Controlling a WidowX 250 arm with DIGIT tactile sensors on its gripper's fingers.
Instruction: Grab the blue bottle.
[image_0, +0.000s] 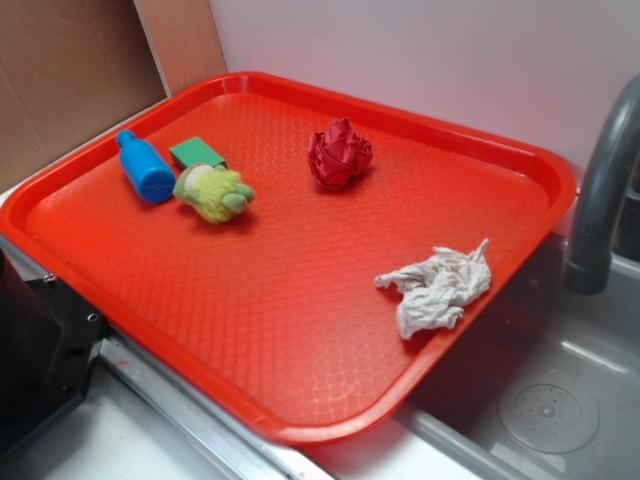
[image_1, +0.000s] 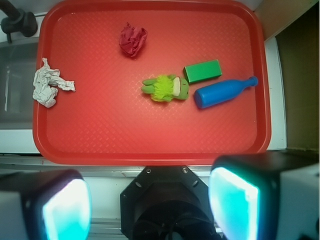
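A red tray (image_0: 300, 330) with a dimpled floor lies on the counter (image_0: 90, 445), one end reaching over a steel sink (image_0: 560, 400) beside a grey faucet (image_0: 600, 190). The blue bottle (image_1: 222, 92) lies on its side on the tray floor, near the short edge of the tray farthest from the sink; in the exterior view that is the tray's far left corner, and in the wrist view its right side. Its neck and cap point toward that short edge, its wide base toward the tray's middle. A green rectangular block (image_1: 202, 71) lies just beside the bottle's body, on the wall side, and a yellow-green plush (image_1: 166, 88) sits at the bottle's base end, very close to it; whether they touch is hard to tell. A crumpled red cloth (image_1: 133, 41) lies nearer the long edge by the wall, well apart from the bottle, and a crumpled white cloth (image_1: 49, 85) lies near the short edge over the sink. The claw (image_1: 150, 197) shows only in the wrist view, where it sits above the counter just outside the tray's near long edge, well apart from the bottle. Its two fingers, each with a glowing cyan pad (image_1: 234, 202), stand wide apart with nothing between them, so the claw is open and empty.
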